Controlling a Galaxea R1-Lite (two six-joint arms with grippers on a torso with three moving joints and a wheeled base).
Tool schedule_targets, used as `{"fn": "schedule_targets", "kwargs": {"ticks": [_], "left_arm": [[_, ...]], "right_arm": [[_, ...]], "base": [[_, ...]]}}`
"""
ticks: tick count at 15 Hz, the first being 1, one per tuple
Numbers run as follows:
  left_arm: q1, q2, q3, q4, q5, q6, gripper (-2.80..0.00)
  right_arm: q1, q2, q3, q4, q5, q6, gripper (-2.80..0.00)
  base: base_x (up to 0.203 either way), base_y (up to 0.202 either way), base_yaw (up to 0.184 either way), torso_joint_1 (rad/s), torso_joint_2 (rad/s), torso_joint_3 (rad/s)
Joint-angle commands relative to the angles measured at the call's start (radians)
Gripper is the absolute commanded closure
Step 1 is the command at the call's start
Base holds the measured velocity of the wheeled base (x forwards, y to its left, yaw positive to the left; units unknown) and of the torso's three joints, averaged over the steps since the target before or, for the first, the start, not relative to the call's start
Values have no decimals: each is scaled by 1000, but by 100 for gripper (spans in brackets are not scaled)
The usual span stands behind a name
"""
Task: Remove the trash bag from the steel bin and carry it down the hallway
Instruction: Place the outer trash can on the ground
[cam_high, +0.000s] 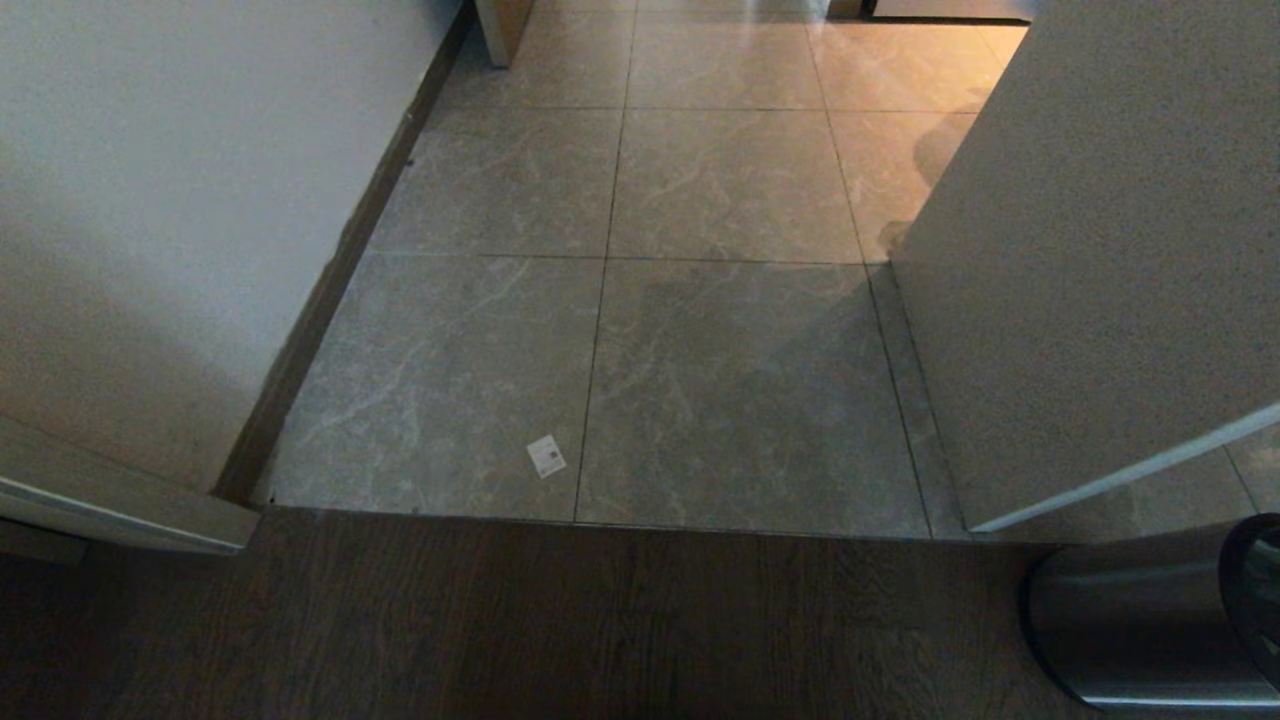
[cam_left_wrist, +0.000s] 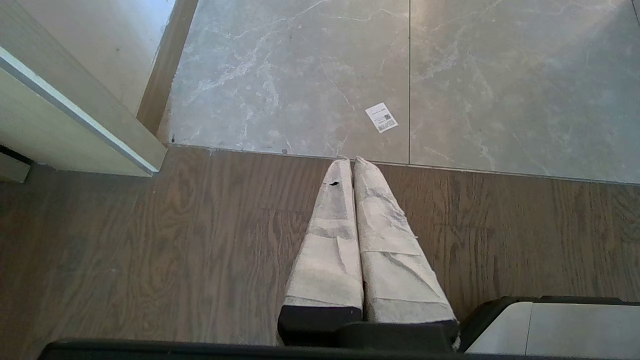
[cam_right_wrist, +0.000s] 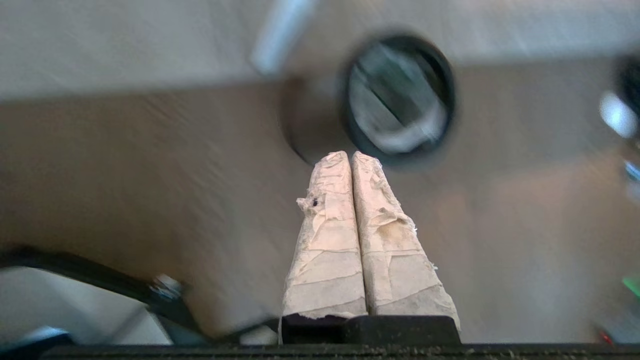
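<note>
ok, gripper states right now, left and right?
Left gripper: closed, empty, above the wood floor.
Right gripper: closed, empty, near the steel bin.

I am holding my right gripper (cam_right_wrist: 350, 156) above the steel bin (cam_right_wrist: 395, 95), its two wrapped fingers pressed together with nothing between them. My left gripper (cam_left_wrist: 349, 161), farther from that bin, is pressed closed and empty too.
</note>
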Motion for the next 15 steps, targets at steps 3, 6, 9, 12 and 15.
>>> {"fn": "schedule_targets", "kwargs": {"ticks": [3,6,9,12,15], "left_arm": [[0,0,0,0,0,0,0],[0,0,0,0,0,0,0],[0,0,0,0,0,0,0],[0,0,0,0,0,0,0],[0,0,0,0,0,0,0]], "right_arm": [[-4,284,-4,9,-55,103,0],[-62,402,9,-8,49,157,0],[-170,495,52,-87,199,150,0],[-201,567,82,-183,232,157,0],[-304,644,179,-365,261,116,0]], "base": [[0,0,0,0,0,0],[0,0,0,0,0,0],[0,0,0,0,0,0],[0,0,0,0,0,0],[0,0,0,0,0,0]]}}
